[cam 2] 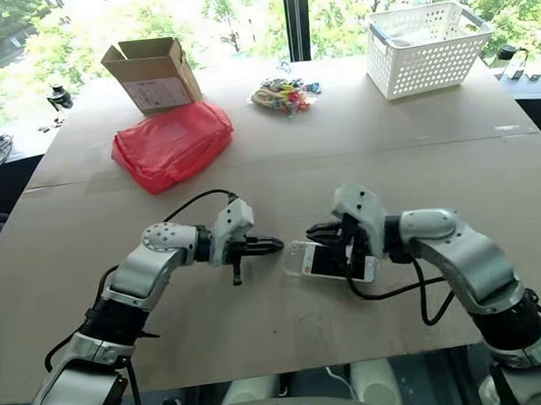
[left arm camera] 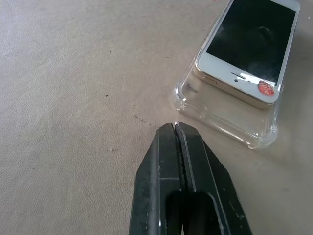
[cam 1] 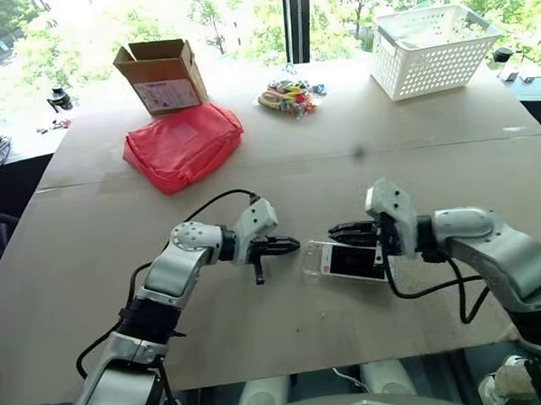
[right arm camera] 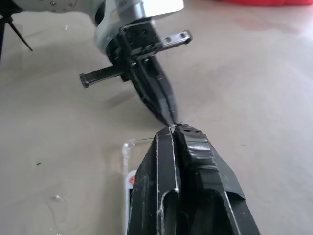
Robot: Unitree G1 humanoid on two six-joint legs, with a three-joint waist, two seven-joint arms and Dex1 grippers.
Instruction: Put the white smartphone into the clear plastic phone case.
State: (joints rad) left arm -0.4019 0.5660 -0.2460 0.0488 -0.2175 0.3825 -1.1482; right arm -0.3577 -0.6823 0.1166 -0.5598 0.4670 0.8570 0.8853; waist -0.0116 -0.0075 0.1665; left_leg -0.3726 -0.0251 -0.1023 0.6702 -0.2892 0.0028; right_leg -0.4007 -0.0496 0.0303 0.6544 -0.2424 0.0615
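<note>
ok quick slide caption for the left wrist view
Shut left gripper beside the white smartphone resting partly in the clear plastic phone case.

Two silver-grey jointed arms reaching inward over the table, black cables looping along each; left black two-fingered gripper (cam 1: 291, 245) pointing toward the right, tilted slightly down, fingers pressed together with no gap, nothing between them; right black two-fingered gripper (cam 1: 337, 229) pointing toward the left, likewise tilted down, fingers closed tight; tips of the two facing each other, near but apart; right wrist bent sharply, elbow out to the side.
</note>
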